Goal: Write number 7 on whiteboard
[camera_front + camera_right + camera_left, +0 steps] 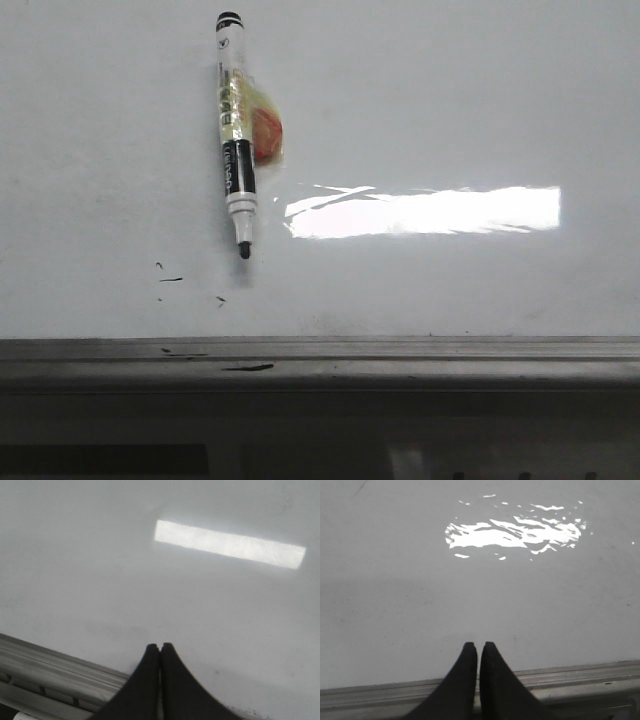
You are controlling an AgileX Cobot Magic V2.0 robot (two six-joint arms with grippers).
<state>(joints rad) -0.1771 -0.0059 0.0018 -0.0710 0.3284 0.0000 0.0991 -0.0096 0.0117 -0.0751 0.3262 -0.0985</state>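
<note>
The left claw [478,647] is pressed together and holds nothing; it hangs over the near edge of the whiteboard [470,605], just above the metal ledge [580,677]. The right claw [160,649] is also pressed together and empty, over the same near edge.

I judge the task not started: no 7 is on the board, only small black flecks [170,279] near the ledge. The marker [235,135] lies uncapped toward the far left part of the board, its tip pointing to the near edge, and no claw is near it.

A yellow-red thing [266,130] touches the marker; I cannot tell what it is. Glare [425,211] hides a part of the board, and both arms are absent from the front view.
</note>
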